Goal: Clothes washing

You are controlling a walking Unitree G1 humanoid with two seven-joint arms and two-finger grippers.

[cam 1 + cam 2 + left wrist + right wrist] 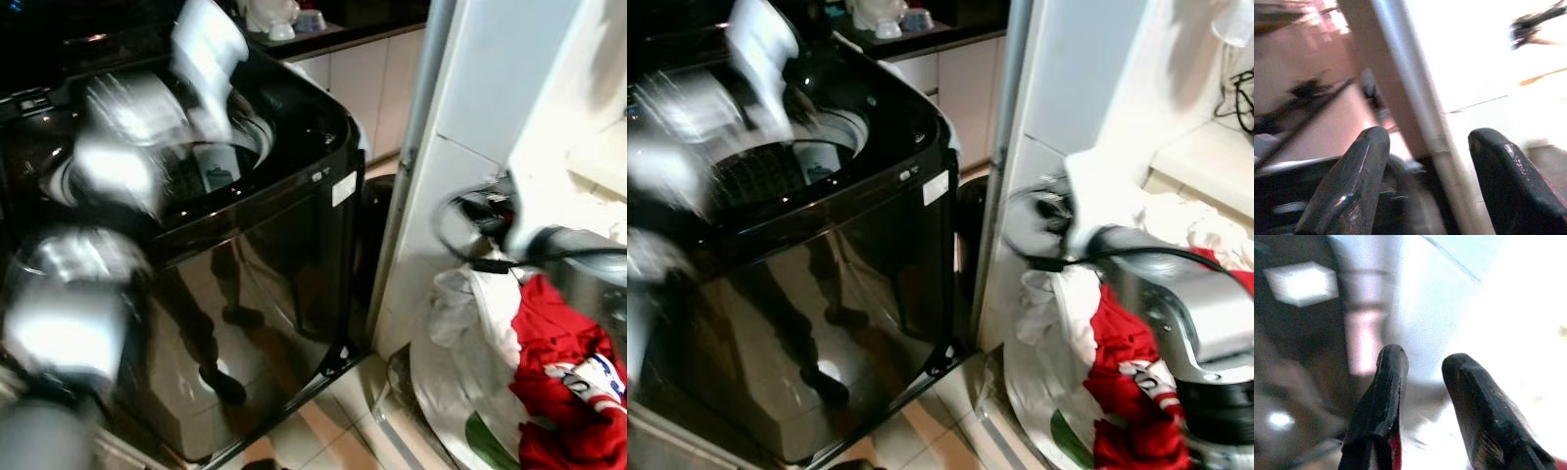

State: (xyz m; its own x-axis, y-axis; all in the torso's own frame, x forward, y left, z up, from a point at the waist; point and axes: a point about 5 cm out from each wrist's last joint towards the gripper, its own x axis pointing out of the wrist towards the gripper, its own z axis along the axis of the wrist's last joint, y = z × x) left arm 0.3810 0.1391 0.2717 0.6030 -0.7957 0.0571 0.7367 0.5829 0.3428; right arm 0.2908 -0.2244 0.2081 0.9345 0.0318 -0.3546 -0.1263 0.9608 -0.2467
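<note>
Red garment (554, 392) lies in the basket (431, 392) beside the black washing machine (245, 264) (lid up). Left tool (1425, 161) spread wide; right tool (1422, 377) narrowly parted, no cloth at its fingers.

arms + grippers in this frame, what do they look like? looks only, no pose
Both arms are silver metal with rounded, glossy housings. The right arm has a black band at a joint and a black cable looping at its wrist. The left arm is motion-blurred. Each gripper, left and right, has two long black fingers with blunt, slightly scuffed tips.
</note>
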